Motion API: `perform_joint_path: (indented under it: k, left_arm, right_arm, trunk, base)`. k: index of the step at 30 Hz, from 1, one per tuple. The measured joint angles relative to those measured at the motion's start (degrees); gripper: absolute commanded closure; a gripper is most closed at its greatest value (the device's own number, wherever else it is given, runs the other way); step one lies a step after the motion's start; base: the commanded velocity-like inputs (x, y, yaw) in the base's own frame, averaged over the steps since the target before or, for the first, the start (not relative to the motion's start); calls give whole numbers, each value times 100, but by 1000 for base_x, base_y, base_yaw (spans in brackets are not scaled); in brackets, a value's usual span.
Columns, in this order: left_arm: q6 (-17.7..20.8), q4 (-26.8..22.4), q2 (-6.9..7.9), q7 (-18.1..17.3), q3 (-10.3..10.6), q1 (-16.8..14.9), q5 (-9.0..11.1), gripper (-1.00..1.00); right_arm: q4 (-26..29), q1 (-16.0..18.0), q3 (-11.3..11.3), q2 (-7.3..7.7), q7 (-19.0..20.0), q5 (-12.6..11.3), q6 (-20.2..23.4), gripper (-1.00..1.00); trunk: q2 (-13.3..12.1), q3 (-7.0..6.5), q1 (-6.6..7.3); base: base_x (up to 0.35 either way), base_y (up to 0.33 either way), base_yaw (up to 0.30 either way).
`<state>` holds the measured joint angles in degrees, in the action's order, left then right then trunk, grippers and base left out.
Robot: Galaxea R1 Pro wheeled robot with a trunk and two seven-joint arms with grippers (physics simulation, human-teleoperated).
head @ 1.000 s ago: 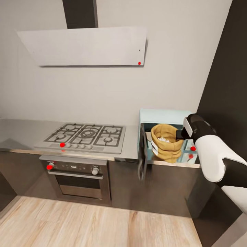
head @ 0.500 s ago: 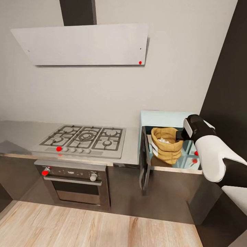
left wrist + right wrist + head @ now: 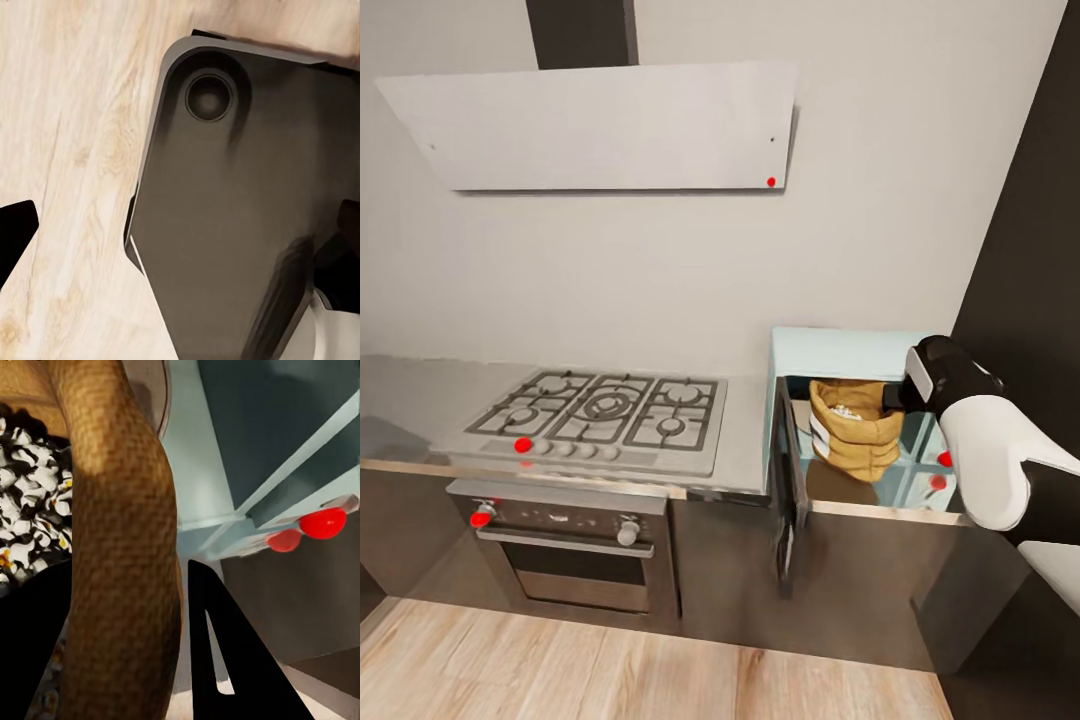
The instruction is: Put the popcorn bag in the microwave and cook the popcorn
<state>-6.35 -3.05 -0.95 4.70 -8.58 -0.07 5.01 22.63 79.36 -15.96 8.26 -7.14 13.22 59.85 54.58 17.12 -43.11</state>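
Note:
The pale mint-blue microwave [image 3: 840,348] stands on the countertop [image 3: 420,385] at the right, its door [image 3: 788,480] swung open toward me. Inside the opening hangs the tan burlap popcorn bag [image 3: 855,435], upright, with whitish popcorn [image 3: 845,410] in its mouth. My right gripper [image 3: 892,393] is shut on the bag's rolled rim from the right. In the right wrist view the rim [image 3: 124,547] runs between the two black fingers [image 3: 225,660], with popcorn [image 3: 30,525] beside it. My left gripper [image 3: 180,240] is open over the wood floor [image 3: 67,112], beside my dark base [image 3: 240,210].
A gas hob [image 3: 600,412] with grates sits left of the microwave, an oven [image 3: 565,540] below it and a flat grey hood [image 3: 600,125] above. A dark tall cabinet [image 3: 1030,250] stands close on the microwave's right. Red knobs [image 3: 942,470] mark the microwave's panel.
The right gripper has carried the bag a little deeper and lower into the microwave opening. The head camera has moved, so the whole view has shifted.

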Motion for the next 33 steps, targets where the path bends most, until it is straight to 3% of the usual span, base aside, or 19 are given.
perform_joint_path:
  k: [10, 18, 33]
  left_arm:
    - [0, 1, -8, 0, 0, -1, 0, -100]
    - [0, 1, -3, 0, 0, -1, 0, -100]
    - [0, 1, 0, 0, 0, 0, 0, -100]
  right_arm:
    - [-69, 0, -21, 95, 3, -182, -13, 100]
    - [-166, 1, -38, 161, -6, -368, -29, 100]
    - [-164, 0, -27, 154, 7, -290, -23, 100]
  trunk:
    - [-1, 0, -1]
    - [1, 0, 0]
    - [0, 0, 1]
  base:
    - [18, 0, 0]
    - [191, -69, 0]
    - [77, -3, 0]
